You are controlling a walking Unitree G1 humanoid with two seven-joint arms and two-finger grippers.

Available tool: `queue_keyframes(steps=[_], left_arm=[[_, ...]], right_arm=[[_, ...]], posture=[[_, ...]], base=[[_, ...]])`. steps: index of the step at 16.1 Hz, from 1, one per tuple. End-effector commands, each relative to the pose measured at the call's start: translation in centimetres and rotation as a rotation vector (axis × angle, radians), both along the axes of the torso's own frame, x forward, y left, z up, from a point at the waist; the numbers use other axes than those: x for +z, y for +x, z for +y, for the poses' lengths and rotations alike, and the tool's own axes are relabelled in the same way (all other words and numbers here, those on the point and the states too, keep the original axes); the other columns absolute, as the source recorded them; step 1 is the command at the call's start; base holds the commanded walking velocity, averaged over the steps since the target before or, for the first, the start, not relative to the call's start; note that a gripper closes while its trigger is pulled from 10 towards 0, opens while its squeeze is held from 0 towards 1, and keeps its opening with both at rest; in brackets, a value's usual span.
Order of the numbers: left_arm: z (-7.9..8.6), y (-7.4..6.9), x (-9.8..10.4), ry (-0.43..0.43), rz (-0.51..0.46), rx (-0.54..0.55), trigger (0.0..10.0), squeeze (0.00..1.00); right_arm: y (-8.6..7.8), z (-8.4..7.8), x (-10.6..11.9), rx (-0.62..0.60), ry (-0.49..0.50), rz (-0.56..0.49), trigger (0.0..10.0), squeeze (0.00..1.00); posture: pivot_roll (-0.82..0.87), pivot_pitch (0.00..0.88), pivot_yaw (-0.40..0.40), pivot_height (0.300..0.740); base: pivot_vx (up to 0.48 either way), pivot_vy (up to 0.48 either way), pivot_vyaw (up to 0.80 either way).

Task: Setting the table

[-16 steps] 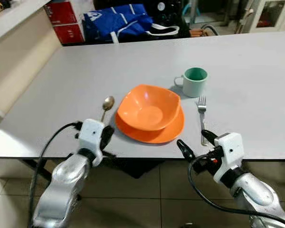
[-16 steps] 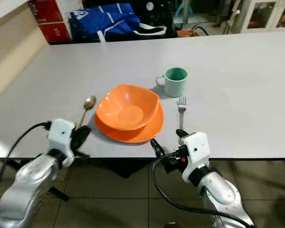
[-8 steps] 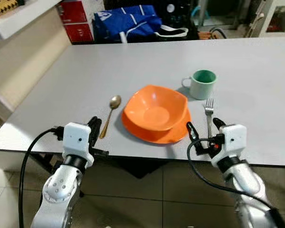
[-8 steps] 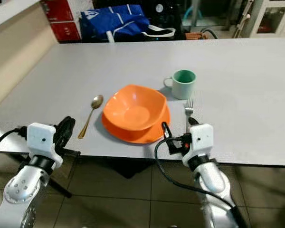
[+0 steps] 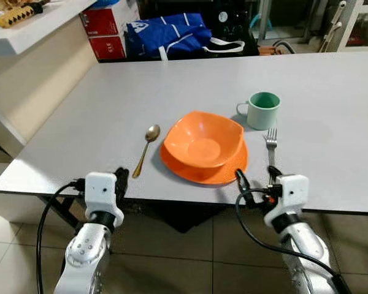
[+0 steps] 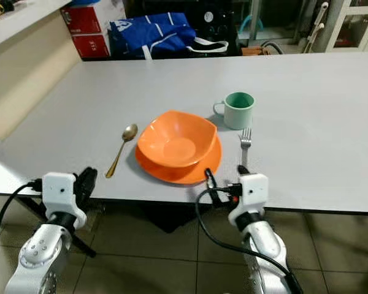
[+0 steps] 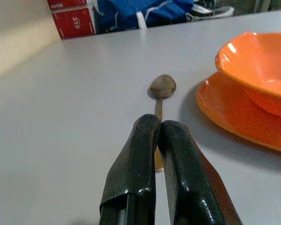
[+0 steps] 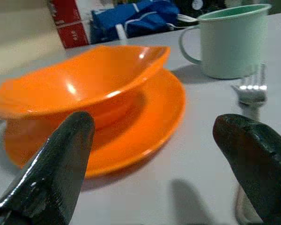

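The fork just ahead of the open right hand looks thin, stiff, slippery, best pinched mid-handle, while the left hand stays closed.

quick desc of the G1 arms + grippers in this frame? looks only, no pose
Both forearms are rounded silver shells, each ending in a boxy white wrist block. The left gripper has two long, glossy black fingers with rounded tips; the right gripper has the same black fingers, broad and blunt up close. A black cable loops from each wrist block back along the arm. The right wrist shows a small red detail beside its block.
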State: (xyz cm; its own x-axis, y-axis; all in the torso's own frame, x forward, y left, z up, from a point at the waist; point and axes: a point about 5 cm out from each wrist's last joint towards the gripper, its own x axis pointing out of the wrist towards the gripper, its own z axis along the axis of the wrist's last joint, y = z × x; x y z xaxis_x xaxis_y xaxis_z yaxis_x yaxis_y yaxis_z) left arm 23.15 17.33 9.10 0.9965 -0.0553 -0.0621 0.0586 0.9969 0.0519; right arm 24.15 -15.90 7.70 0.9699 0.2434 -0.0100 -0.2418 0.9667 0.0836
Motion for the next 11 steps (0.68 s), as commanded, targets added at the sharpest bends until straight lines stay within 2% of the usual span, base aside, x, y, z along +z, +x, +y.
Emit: queue_keyframes(steps=[1,3,5,9,11], left_arm=[[1.0,0.2,0.1,0.006,-0.033,0.034,10.0,0.0],[2.0,0.6,-0.5,-0.016,-0.039,0.108,10.0,0.0],[2.3,1.0,-0.9,-0.056,-0.03,0.142,10.0,0.0],[1.0,1.7,-0.4,-0.124,-0.038,0.118,10.0,0.0],[0.5,1.6,-0.6,-0.108,-0.032,0.081,10.0,0.0]], right_arm=[[0.4,0.0,0.1,0.011,0.055,-0.021,10.0,0.0],[1.2,0.1,0.1,0.02,0.104,-0.038,10.0,0.0],[1.6,0.4,-0.2,0.03,0.121,-0.029,10.0,0.0],[2.3,0.2,-0.8,0.012,0.134,-0.005,10.0,0.0],[2.3,0.7,-0.7,0.036,0.101,-0.015,10.0,0.0]], posture=[[-0.2,0.0,0.122,0.74],[-0.2,0.0,0.121,0.74],[-0.21,0.0,0.122,0.74],[-0.21,0.0,0.129,0.74],[-0.22,0.0,0.123,0.74]], base=[[0.0,0.0,0.0],[0.0,0.0,0.0],[0.0,0.0,0.0],[0.0,0.0,0.0],[0.0,0.0,0.0]])
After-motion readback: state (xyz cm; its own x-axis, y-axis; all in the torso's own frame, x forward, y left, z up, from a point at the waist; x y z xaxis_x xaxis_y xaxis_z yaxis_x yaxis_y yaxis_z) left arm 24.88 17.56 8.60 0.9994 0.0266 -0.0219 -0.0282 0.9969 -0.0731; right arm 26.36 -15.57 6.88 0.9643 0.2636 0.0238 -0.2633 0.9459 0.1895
